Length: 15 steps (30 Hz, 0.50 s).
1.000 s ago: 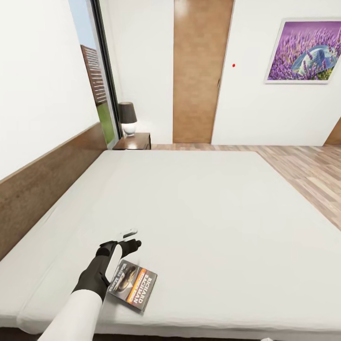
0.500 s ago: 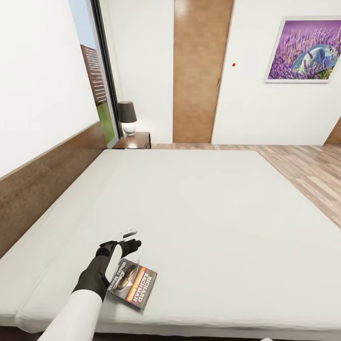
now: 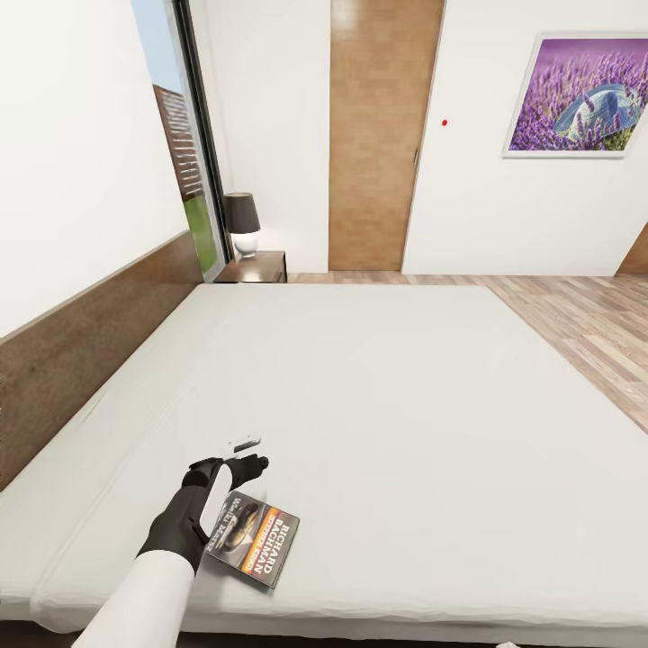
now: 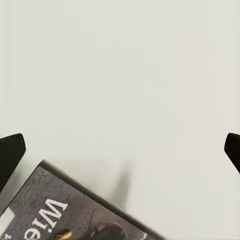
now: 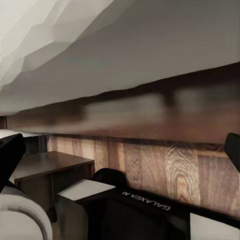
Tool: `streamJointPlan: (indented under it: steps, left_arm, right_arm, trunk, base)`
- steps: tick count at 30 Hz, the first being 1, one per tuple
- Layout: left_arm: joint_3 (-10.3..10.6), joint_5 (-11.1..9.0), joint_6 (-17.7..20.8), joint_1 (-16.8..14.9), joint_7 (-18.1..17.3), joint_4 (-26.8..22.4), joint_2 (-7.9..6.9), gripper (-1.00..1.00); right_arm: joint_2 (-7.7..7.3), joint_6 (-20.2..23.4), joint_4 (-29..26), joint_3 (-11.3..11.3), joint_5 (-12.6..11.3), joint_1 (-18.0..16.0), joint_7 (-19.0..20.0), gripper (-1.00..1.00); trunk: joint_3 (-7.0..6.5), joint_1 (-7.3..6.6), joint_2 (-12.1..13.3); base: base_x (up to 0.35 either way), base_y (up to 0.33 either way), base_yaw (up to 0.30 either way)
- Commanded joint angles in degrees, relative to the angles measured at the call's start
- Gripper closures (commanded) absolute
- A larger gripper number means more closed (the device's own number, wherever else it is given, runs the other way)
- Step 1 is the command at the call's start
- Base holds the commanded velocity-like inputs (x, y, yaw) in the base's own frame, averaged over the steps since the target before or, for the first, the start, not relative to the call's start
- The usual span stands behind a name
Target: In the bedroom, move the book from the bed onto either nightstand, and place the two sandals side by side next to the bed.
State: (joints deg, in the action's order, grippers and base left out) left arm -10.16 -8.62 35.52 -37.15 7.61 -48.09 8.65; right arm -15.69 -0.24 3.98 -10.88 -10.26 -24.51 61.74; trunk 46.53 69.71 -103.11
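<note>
The book (image 3: 253, 541), dark grey with an orange band and white lettering, lies flat near the front edge of the bed (image 3: 387, 396). My left gripper (image 3: 231, 467) hovers just beyond the book's far corner, open, nothing between its fingers. In the left wrist view the gripper (image 4: 120, 150) shows both black fingertips (image 4: 10, 155) wide apart over the mattress, with the book's corner (image 4: 75, 210) below them. My right gripper (image 5: 120, 150) is open, low beside the bed's dark wooden frame (image 5: 150, 170). A nightstand (image 3: 256, 267) stands at the bed's far left corner. The sandals are out of view.
A dark-shaded lamp (image 3: 241, 223) sits on the nightstand by the tall window (image 3: 184, 135). The brown headboard (image 3: 81, 351) runs along the left wall. A wooden door (image 3: 378, 135), a lavender picture (image 3: 578, 94) and plank floor (image 3: 585, 324) lie beyond. My base (image 5: 125, 210) shows under the right gripper.
</note>
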Motion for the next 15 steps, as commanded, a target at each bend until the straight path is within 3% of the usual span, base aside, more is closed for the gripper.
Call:
streamJointPlan:
  steps: [1, 15]
  left_arm:
    - [-0.1, -0.6, 0.2, 0.0, 0.4, -0.1, 0.05, -1.00]
    - [0.0, -0.6, 0.2, 0.0, 0.3, -0.1, 0.05, -1.00]
  right_arm:
    - [-0.03, 0.0, 0.2, 0.0, -0.3, -0.1, 0.2, -1.00]
    - [-0.04, 0.0, 0.2, 0.0, -0.3, -0.1, 0.2, -1.00]
  trunk:
    - [0.05, 0.00, 0.0]
    - [0.05, 0.00, 0.0]
  base:
    - [0.000, 0.112, 0.000]
    - [0.000, 0.034, 0.000]
